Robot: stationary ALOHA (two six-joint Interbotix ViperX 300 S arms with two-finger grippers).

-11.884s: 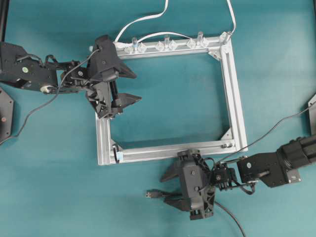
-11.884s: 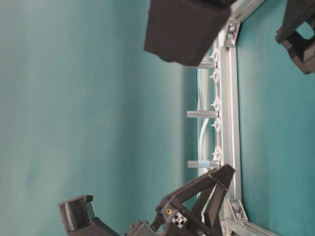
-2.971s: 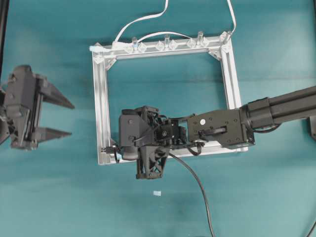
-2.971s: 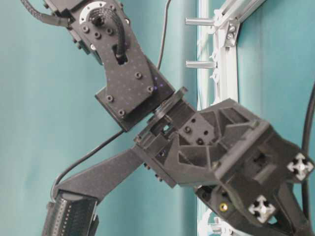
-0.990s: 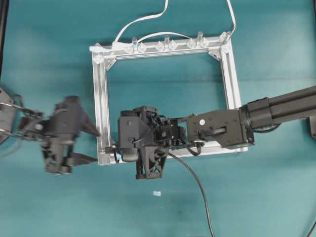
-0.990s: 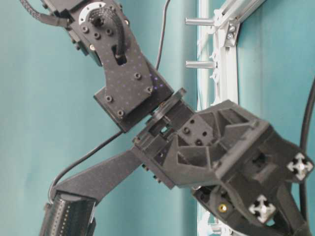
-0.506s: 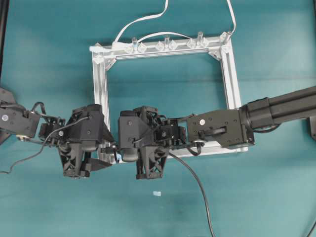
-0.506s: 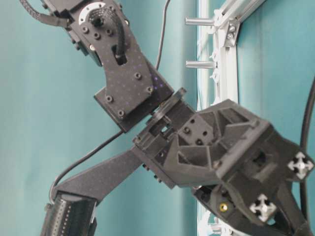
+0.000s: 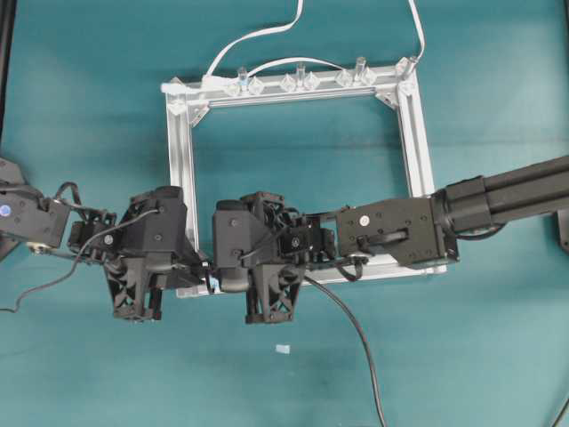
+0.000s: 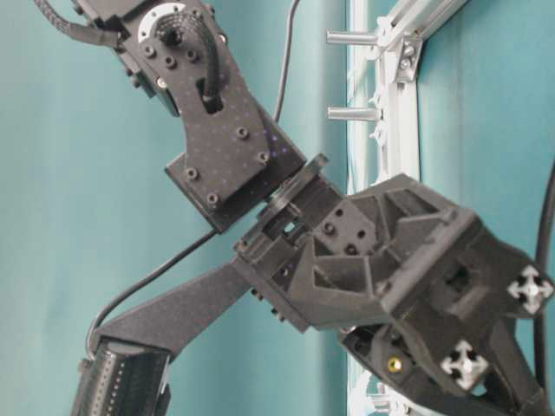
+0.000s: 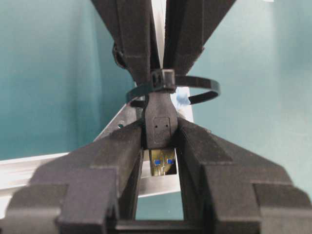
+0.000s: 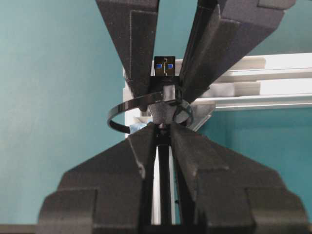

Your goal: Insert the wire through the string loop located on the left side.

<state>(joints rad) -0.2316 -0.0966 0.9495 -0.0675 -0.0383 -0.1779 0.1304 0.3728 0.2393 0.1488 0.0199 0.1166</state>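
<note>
Closing in from well off to the side, the left gripper [image 11: 158,146] now has its jaws clamped on the black body of the wire's [image 11: 158,127] USB plug, silver tip pointing back toward its wrist. Just beyond its fingertips, the string loop [image 11: 202,92] rings the plug's neck, so the plug end has passed through. Directly past the loop, the right gripper [image 12: 162,129] is pinched on the wire behind the plug. Both meet at the metal frame's [image 9: 180,178] near-left corner. Threading looks largely done; what's probably left is the right letting go and more wire being drawn through.
</note>
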